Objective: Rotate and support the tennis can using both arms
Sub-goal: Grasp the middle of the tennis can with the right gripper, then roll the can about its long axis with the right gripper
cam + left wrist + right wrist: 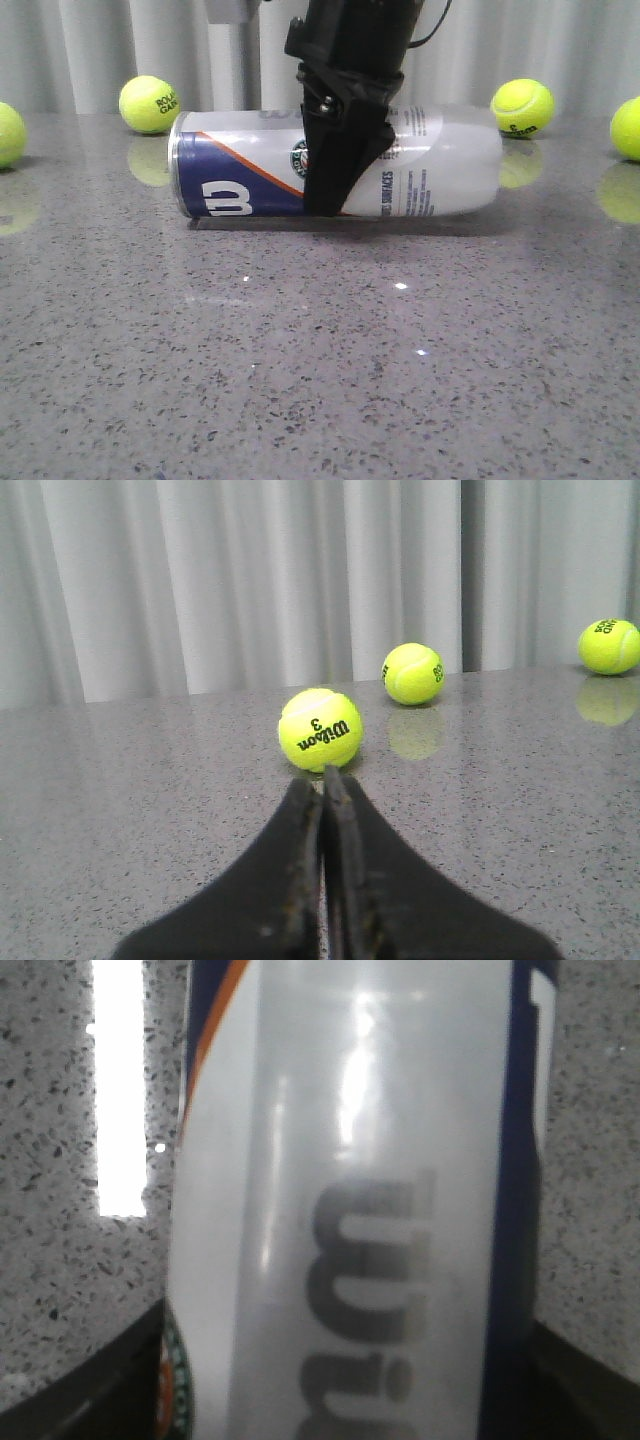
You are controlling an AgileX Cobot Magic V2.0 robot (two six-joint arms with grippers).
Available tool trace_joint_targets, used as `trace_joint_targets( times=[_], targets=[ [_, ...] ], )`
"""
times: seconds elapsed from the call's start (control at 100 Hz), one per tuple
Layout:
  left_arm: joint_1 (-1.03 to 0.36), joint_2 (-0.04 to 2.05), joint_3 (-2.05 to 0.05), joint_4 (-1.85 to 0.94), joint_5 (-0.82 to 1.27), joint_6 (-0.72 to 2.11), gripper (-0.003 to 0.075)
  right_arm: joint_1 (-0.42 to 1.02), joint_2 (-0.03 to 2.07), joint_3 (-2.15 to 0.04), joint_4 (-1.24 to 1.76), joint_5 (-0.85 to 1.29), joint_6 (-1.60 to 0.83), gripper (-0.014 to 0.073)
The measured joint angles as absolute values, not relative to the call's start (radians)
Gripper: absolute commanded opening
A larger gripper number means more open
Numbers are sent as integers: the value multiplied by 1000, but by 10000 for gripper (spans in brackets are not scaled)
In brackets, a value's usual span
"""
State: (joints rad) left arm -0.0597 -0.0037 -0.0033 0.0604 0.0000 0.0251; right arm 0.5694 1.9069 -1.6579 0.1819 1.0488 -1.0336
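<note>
Counter: grey speckled stone.
Tennis can: lying on its side mid-counter, silver rim toward the left.
Right end effector: reaching down, fingers straddling the can's middle and clasping it.
Left end effector: fingers pressed together, empty, pointing at a Wilson ball.
Far edge: more balls along the curtain.

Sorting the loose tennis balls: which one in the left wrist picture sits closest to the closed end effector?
The ball printed "Wilson 3", just beyond the left end effector. The other two balls lie farther back toward the curtain.
</note>
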Motion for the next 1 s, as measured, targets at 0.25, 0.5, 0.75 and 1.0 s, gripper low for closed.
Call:
trace_joint_targets(
  times=[0.25, 0.5, 0.75, 1.0],
  targets=[
    [-60, -4, -3, 60, 0, 25, -21, 569, 1918, -1664, 186, 1043, -1040, 591],
    [-60, -4, -3, 60, 0, 25, -21, 569, 1916, -1664, 186, 1042, -1036, 647],
    [-60, -4, -3, 60, 0, 25, -21, 569, 1904, -1666, 186, 1042, -1036, 647],
    [-60, -4, -3, 60, 0, 25, -21, 569, 1898, -1666, 186, 1042, -1036, 647]
  ],
)
